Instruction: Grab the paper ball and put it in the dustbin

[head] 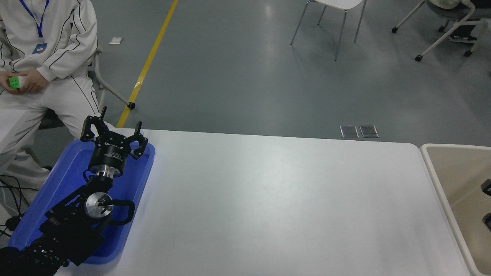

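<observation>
The beige dustbin [442, 191] with its pale rim stands off the table's right end, cut by the picture's edge. Only two black fingertips [486, 186] of my right gripper [487, 203] show at the right edge, over the bin's inside. They stand apart with nothing between them. The paper ball is out of view. My left gripper [115, 132] is parked open above the blue tray [145, 172] at the lower left.
A person in white sits at the far left beyond the table, holding a small green cube [14, 82]. Chairs [330, 15] stand on the grey floor behind. The white table [276, 203] spans the middle.
</observation>
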